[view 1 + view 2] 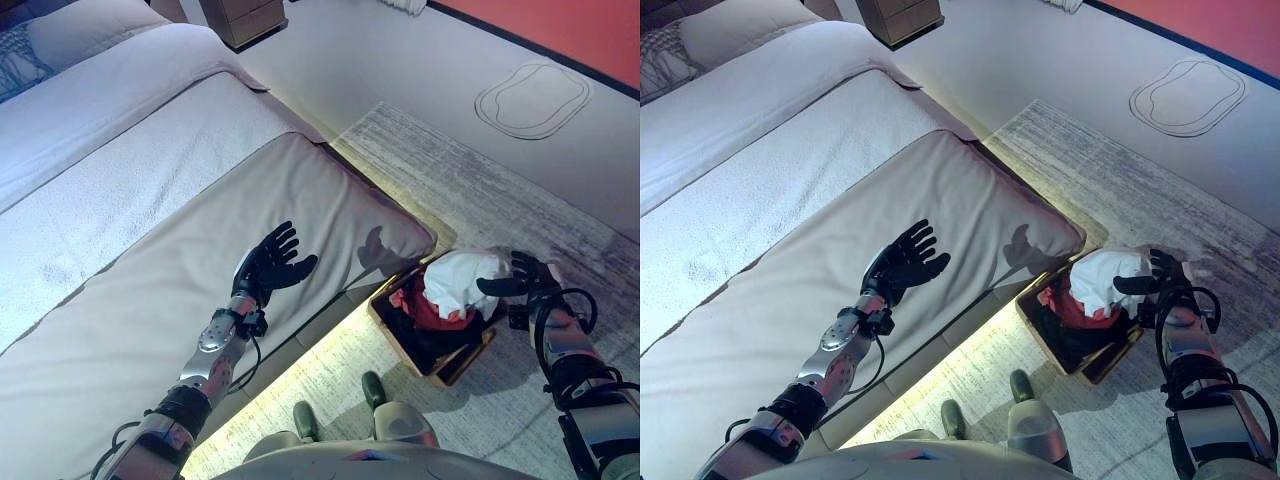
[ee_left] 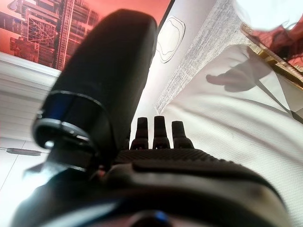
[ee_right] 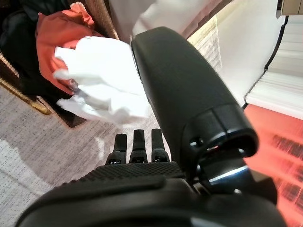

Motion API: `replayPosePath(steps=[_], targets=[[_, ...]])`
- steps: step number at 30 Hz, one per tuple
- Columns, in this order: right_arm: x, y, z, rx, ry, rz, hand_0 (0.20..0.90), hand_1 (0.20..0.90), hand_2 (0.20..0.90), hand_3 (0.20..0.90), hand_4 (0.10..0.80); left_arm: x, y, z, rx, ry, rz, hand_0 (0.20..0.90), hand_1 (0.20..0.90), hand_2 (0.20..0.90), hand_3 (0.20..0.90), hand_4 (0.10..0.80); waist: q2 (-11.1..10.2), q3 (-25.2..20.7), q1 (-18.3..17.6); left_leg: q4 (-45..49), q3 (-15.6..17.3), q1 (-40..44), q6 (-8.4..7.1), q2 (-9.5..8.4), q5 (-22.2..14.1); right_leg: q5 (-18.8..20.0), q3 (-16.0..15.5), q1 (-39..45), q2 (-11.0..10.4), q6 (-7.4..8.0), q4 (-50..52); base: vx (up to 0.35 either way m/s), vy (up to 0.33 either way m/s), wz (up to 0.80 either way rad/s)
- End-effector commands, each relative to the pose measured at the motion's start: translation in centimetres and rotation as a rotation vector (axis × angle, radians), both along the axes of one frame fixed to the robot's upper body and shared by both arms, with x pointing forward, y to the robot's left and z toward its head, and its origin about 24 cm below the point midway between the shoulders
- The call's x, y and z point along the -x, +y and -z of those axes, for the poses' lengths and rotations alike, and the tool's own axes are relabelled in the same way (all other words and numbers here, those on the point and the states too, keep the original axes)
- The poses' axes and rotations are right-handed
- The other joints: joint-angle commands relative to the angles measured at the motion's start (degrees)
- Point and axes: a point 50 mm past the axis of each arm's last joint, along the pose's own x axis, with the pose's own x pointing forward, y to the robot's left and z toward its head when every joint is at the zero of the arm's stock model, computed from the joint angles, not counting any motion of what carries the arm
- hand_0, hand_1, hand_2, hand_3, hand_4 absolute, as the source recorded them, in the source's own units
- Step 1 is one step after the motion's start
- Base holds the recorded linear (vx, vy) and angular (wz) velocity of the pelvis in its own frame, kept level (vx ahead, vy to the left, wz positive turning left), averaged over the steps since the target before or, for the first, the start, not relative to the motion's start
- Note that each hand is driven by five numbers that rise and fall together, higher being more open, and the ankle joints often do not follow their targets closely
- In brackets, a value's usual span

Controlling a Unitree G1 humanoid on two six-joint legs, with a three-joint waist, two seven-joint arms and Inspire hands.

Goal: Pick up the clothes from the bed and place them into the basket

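Observation:
A brown basket stands on the rug by the bed's corner, filled with dark clothes, a red garment and a white garment heaped on top. My right hand hovers at the basket's right side, open, its thumb reaching toward the white garment and its fingers straight. My left hand hangs open over the bed's beige cover, fingers spread and holding nothing. No loose clothes show on the bed.
Pillows lie at the head of the bed, far left. A wooden nightstand stands beyond it. The grey rug stretches right of the bed, with an oval outline on the floor further back.

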Motion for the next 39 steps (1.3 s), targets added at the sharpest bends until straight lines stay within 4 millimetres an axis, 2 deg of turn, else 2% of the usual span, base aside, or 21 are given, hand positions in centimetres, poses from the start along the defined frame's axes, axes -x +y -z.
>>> replayPosePath(steps=[1, 5, 10, 15, 19, 21, 25, 29, 32, 39], targets=[[-0.9, -1.1, -2.3, 0.004, -0.169, 0.072, 0.900, 0.900, 0.900, 0.900, 0.800, -1.6, -0.1, -3.2, 0.037, -0.201, -0.008, 0.900, 0.900, 0.900, 0.900, 0.800, -1.7, -3.2, 1.1, 2.9, -0.2, -0.7, -1.06, 2.81, -6.6, -1.1, -2.3, -2.9, -0.8, 1.31, 2.9, 0.006, -0.007, 0.08], [-0.9, -0.9, -1.9, -0.009, -0.153, 0.081, 0.900, 0.900, 0.900, 0.900, 0.800, -1.7, 0.1, -3.2, 0.034, -0.201, -0.022, 0.900, 0.900, 0.900, 0.900, 0.800, -1.9, -3.5, 1.7, 2.8, -0.9, -0.4, -0.97, 2.71, -6.6, -1.2, -2.8, -2.3, -1.0, 1.21, 2.9, 0.008, 0.002, 0.05], [-0.1, -0.6, -0.3, -0.052, -0.094, 0.136, 0.900, 0.900, 0.900, 0.900, 0.800, -1.6, 0.7, -3.2, 0.027, -0.198, -0.052, 0.900, 0.900, 0.900, 0.900, 0.800, -2.4, -4.0, 2.6, 2.5, -1.7, 0.1, -0.94, 2.67, -6.5, -1.2, -3.3, -1.7, -1.1, 1.21, 2.8, 0.011, 0.008, 0.09], [-1.4, 0.9, -0.5, -0.099, -0.149, 0.070, 0.900, 0.900, 0.900, 0.900, 0.800, -1.4, 1.3, -2.8, 0.013, -0.182, -0.061, 0.900, 0.900, 0.900, 0.900, 0.800, -2.6, -4.4, 3.6, 2.1, -2.9, 0.7, -0.79, 2.42, -6.4, -1.3, -3.8, -0.8, -1.2, 1.00, 2.8, 0.027, 0.012, 0.06], [-3.4, 4.5, -1.7, -0.065, -0.217, -0.124, 0.900, 0.900, 0.900, 0.900, 0.800, -1.0, 1.4, -2.4, 0.025, -0.168, -0.083, 0.900, 0.900, 0.900, 0.900, 0.800, -3.1, -4.9, 4.2, 1.6, -4.2, 0.8, -0.72, 2.25, -5.9, -1.7, -4.3, -0.3, -1.2, 0.82, 3.1, 0.030, 0.026, 0.07], [-3.6, 5.3, -1.8, -0.056, -0.233, -0.161, 0.900, 0.900, 0.900, 0.900, 0.800, -0.9, 1.4, -2.2, 0.029, -0.161, -0.092, 0.900, 0.900, 0.900, 0.900, 0.800, -3.2, -4.9, 4.3, 1.5, -4.5, 0.8, -0.70, 2.19, -5.8, -1.8, -4.4, -0.1, -1.2, 0.79, 3.1, 0.015, 0.015, 0.12], [-4.6, 9.2, -3.1, 0.005, -0.315, -0.334, 0.900, 0.900, 0.900, 0.900, 0.800, -0.4, 1.0, -1.1, 0.031, -0.118, -0.120, 0.900, 0.900, 0.900, 0.900, 0.800, -3.9, -5.1, 5.2, 0.5, -6.5, 0.5, -0.79, 1.90, -5.1, -2.1, -5.4, 0.4, -1.3, 0.70, 2.9, 0.019, 0.019, 0.10], [-4.1, 12.6, -3.3, 0.073, -0.358, -0.463, 0.900, 0.900, 0.900, 0.900, 0.800, 0.8, 0.8, 0.1, -0.012, -0.089, -0.122, 0.900, 0.900, 0.900, 0.900, 0.800, -4.7, -5.5, 6.3, 0.1, -7.9, 0.0, -0.91, 1.61, -4.6, -2.2, -6.8, 1.2, -1.7, 0.83, 1.9, 0.031, 0.017, 0.23], [-3.2, 14.4, -2.8, 0.089, -0.365, -0.547, 0.900, 0.900, 0.900, 0.900, 0.800, 1.8, 1.0, 0.7, -0.032, -0.069, -0.133, 0.900, 0.900, 0.900, 0.900, 0.800, -5.0, -5.8, 7.1, 0.0, -8.7, -0.6, -0.83, 1.49, -4.5, -2.4, -7.9, 1.5, -2.0, 0.89, 1.5, 0.019, 0.027, 0.29], [-1.8, 16.1, -2.4, 0.134, -0.371, -0.666, 0.900, 0.900, 0.900, 0.900, 0.800, 3.1, 1.6, 1.7, -0.047, -0.012, -0.142, 0.900, 0.900, 0.900, 0.900, 0.800, -5.5, -6.6, 9.0, 0.0, -10.2, -1.4, -0.88, 1.57, -4.0, -3.0, -11.0, 3.0, -2.5, 0.95, 0.5, 0.046, 0.026, 0.28]])
